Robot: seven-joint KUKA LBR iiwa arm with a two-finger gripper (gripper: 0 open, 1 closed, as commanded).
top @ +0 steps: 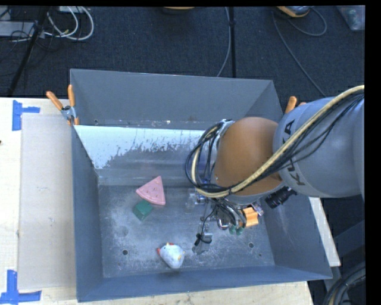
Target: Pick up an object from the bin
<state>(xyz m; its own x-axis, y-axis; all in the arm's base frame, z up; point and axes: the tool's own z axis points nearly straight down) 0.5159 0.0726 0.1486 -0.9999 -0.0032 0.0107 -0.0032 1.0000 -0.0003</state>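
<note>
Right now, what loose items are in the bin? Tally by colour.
Pink wedge: 1
Green block: 1
White rounded lump: 1
Total: 3

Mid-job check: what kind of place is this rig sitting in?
Probably a robotics lab, not a factory line: a grey metal bin holding a few toy-like bits such as a pink wedge, a robot arm reaching in, and loose cables on the dark floor behind.
</note>
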